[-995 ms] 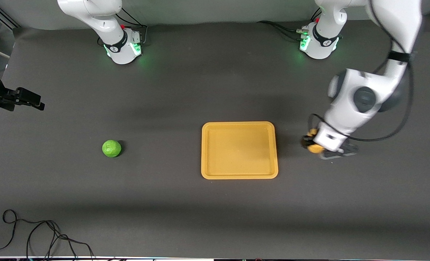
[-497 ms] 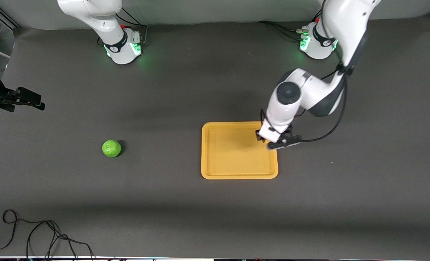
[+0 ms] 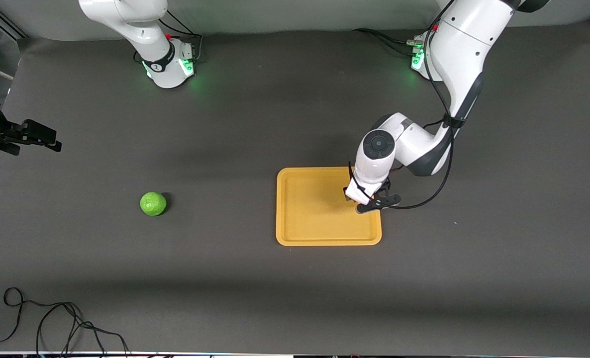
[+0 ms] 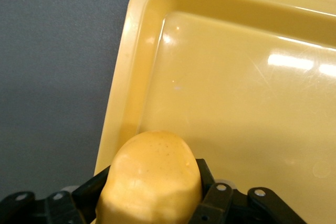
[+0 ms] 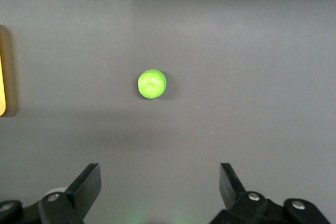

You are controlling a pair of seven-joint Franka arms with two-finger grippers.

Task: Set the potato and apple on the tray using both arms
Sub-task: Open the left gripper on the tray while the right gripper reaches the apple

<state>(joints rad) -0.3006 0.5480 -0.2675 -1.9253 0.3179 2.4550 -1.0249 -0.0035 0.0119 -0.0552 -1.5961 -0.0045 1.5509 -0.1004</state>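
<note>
Meanwhile, the left gripper is clamping the potato over the tray rim toward the left arm's end, risking a roll-off, while the right gripper is waiting wide open and empty above the apple near the table's right-arm end.

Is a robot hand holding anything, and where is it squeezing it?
The left gripper, over the tray, holds the potato by its two sides. The right gripper, high over the apple, holds nothing.

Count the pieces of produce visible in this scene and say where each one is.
2. The potato is held in the left gripper over the tray; the apple lies on the table toward the right arm's end.
</note>
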